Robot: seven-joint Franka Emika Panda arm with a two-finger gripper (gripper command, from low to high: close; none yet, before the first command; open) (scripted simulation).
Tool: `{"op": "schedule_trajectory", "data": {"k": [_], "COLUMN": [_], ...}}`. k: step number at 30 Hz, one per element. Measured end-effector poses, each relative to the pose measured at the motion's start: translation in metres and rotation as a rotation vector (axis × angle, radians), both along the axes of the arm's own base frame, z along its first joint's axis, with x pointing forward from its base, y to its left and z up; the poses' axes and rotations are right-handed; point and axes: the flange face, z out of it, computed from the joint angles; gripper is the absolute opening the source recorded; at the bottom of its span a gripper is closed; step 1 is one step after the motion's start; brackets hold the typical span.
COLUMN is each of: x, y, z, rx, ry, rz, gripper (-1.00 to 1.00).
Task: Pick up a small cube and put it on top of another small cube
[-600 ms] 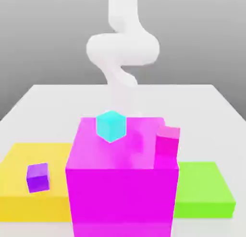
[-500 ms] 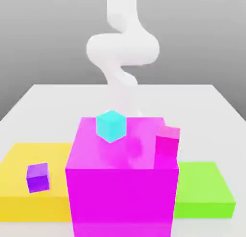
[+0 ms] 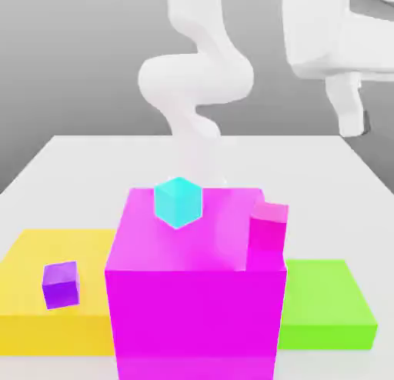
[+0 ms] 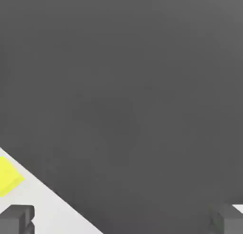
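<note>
Hand (image 4: 121, 221) high above the surface's (image 3: 92, 151) far right corner, fingers spread wide, holding nothing. Cyan cube (image 3: 178, 202) atop the magenta block (image 3: 192, 294), pink cube (image 3: 268, 226) beside it; purple cube (image 3: 60, 284) on the yellow slab (image 3: 31, 278), unobstructed.

Occlusions and crops, exterior and hand views.
Arm (image 3: 196, 71) runs off the top edge; its base is hidden behind the big magenta block (image 3: 196, 294), whose bottom is cropped by the lower edge. Pink cube (image 3: 268, 231): lower part in plain view atop that block. White hand housing (image 3: 335, 32) cut by top and right edges. Hand view: gripper (image 4: 122, 221) fingertips cropped at the edge; yellow patch (image 4: 7, 176) cut off.
</note>
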Motion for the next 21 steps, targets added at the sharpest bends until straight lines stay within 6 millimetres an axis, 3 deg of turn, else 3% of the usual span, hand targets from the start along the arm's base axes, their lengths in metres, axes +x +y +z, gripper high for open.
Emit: {"op": "schedule_trajectory", "data": {"k": [8, 15, 19, 20, 21], "x": [0.012, -0.012, -0.017, -0.018, -0.018], "y": [0.080, 0.144, 0.152, 0.153, 0.153], "z": [-0.131, -0.256, -0.325, -0.335, -0.335], "rx": [-0.111, -0.199, -0.210, -0.211, -0.211], "ry": [0.143, 0.267, 0.285, 0.285, 0.285], "rz": [0.297, 0.568, 0.608, 0.609, 0.609], "gripper": [0.00, 0.00, 0.00, -1.00, -1.00]}}
